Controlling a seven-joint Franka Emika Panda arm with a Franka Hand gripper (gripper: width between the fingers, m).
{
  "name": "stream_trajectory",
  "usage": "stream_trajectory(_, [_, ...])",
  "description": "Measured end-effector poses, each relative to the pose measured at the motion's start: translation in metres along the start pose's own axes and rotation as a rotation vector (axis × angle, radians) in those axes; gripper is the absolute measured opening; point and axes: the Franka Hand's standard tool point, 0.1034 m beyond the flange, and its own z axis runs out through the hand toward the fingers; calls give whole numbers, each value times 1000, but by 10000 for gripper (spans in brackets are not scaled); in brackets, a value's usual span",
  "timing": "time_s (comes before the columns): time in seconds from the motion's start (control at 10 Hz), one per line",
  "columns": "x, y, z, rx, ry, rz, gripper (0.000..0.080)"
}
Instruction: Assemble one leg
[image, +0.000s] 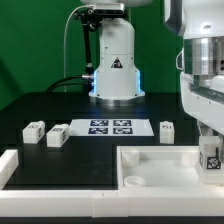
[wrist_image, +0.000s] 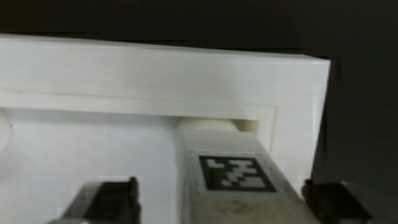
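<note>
A leg (wrist_image: 228, 170), a small white block with a black-and-white tag, stands at the corner of the large white tray (wrist_image: 160, 75), its far end against the raised corner. My gripper (wrist_image: 217, 205) straddles it. A dark finger (wrist_image: 116, 200) shows on each side, with a gap between each finger and the leg, so the gripper is open. In the exterior view the gripper (image: 211, 150) is low over the tray (image: 160, 160) at the right edge, with the tagged leg (image: 211, 156) under it.
Three more legs lie on the black table: two at the exterior view's left (image: 35, 130) (image: 57, 135) and one right of centre (image: 167, 129). The marker board (image: 110, 127) lies between them. A white wall (image: 10, 165) runs along the front left. The robot base (image: 115, 60) stands behind.
</note>
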Motion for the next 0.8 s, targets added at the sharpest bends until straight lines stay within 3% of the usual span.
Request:
stream_trajectory(0.1, [0,0,0,2,1,-65,550])
stream_trajectory(0.2, [-1,1,1,0,0,-186,631])
stream_trajectory(0.3, [-1,2,2,-2,0,-284,645])
stream_trajectory(0.8, [-3,0,0,-7,-1,-964,649])
